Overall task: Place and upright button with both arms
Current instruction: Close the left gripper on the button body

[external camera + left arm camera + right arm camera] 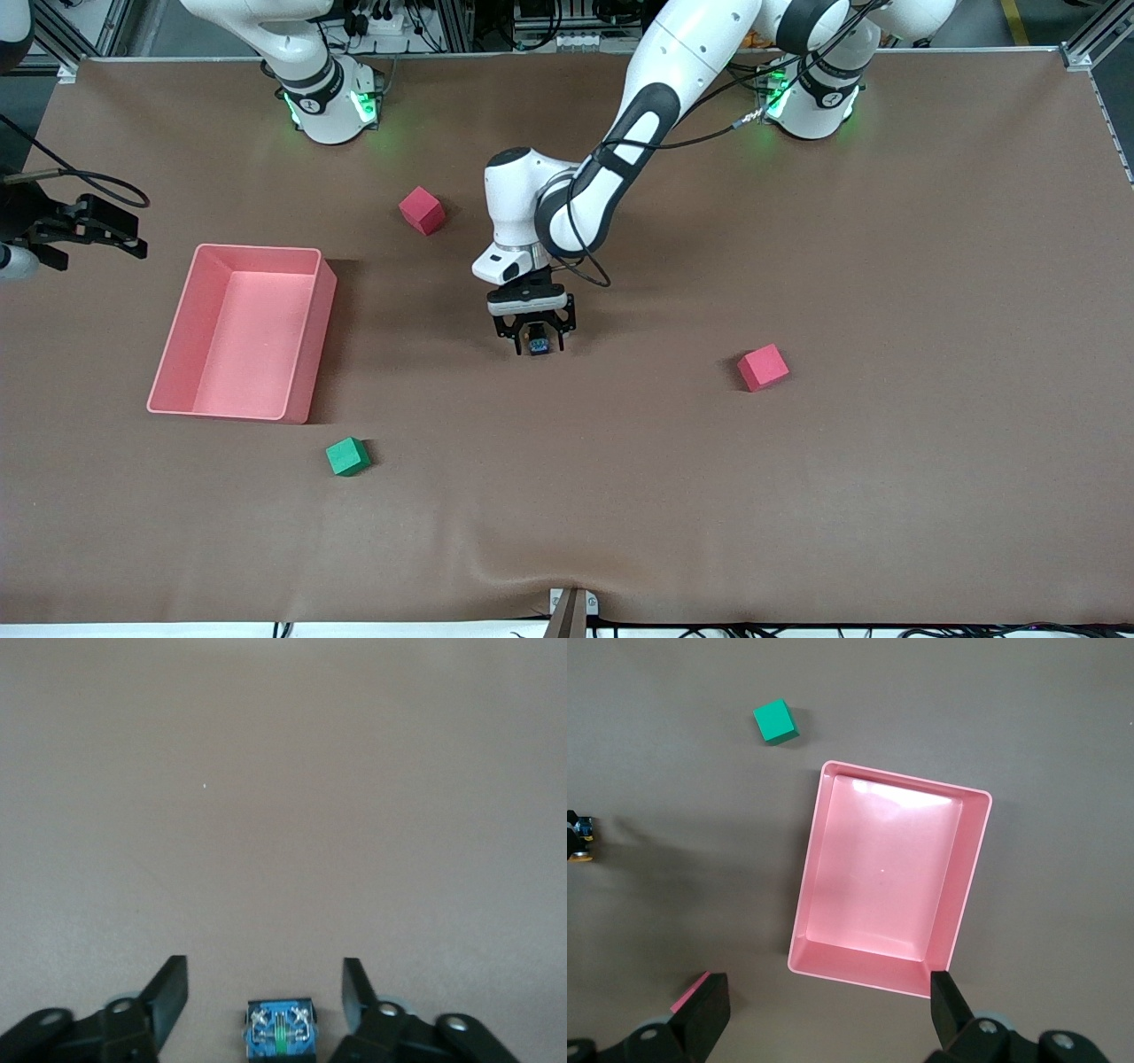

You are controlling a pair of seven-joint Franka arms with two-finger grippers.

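My left gripper [535, 342] sits low at mid-table, well toward the left arm's end from the pink bin [306, 341], its fingers [168, 997] spread wide with the button [279, 1033] lying loose between them on the brown mat, blue underside showing. I judge it placed but not yet upright. My right gripper [824, 1010] waits open and empty, high over the bin's rim.

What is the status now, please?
Left gripper open, straddling small blue-bottomed push-button on brown table. Right gripper open over pink plastic bin. Nothing blocking.
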